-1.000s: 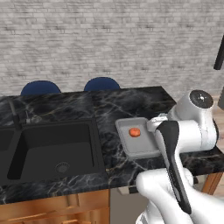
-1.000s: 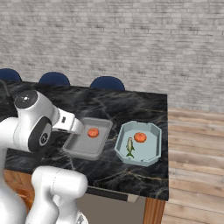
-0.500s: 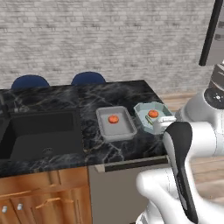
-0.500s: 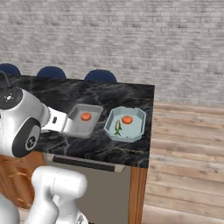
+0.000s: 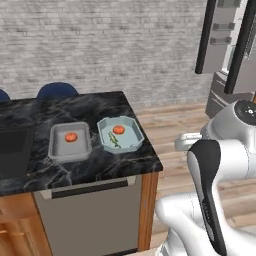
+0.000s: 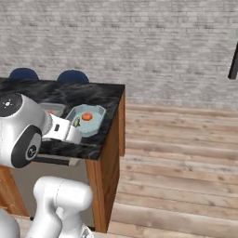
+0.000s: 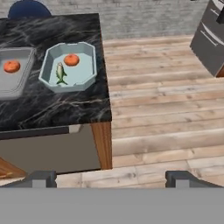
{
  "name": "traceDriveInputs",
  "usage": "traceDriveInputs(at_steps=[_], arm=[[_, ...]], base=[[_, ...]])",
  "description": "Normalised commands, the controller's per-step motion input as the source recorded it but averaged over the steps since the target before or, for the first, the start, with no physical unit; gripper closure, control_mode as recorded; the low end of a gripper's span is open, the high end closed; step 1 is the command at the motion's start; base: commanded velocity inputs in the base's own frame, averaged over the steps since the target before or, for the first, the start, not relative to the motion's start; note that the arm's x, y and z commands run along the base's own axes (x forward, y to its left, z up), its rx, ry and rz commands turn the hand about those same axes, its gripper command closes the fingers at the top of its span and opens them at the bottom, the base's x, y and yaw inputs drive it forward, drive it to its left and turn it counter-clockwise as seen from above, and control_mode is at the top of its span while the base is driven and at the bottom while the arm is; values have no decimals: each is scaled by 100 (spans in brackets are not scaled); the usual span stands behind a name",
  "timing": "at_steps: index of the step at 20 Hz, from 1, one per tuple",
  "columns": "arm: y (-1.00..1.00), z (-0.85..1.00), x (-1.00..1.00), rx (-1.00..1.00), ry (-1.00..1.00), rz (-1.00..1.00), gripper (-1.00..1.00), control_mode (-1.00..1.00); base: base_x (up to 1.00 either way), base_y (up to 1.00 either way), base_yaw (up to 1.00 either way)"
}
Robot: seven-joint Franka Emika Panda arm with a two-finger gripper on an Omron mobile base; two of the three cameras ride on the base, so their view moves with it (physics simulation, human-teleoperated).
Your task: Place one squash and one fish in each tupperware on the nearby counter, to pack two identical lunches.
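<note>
grey tray (image 7: 13,81): cut by left edge | sink (image 5: 11,152): cut by left edge

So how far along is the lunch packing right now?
One lunch looks packed: the blue tupperware holds a squash and a yellow-green fish. The grey tray has only a squash. The gripper is open, holding nothing, away from the counter. No second fish is in view.

No text, label, brand, number or sign can be read in any of the views. The surfaces are shown plain, and nothing legible is carried on them.
</note>
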Motion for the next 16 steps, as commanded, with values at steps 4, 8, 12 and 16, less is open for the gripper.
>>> traceDriveInputs(at_steps=[4,8,12,16], arm=[[0,0,0,0,0,0,-100,100],[0,0,0,0,0,0,-100,100],[0,0,0,0,0,0,-100,100],[0,0,0,0,0,0,-100,100]], base=[[0,-96,-11],[0,-84,-5],[0,-81,-3],[4,-75,-3]])
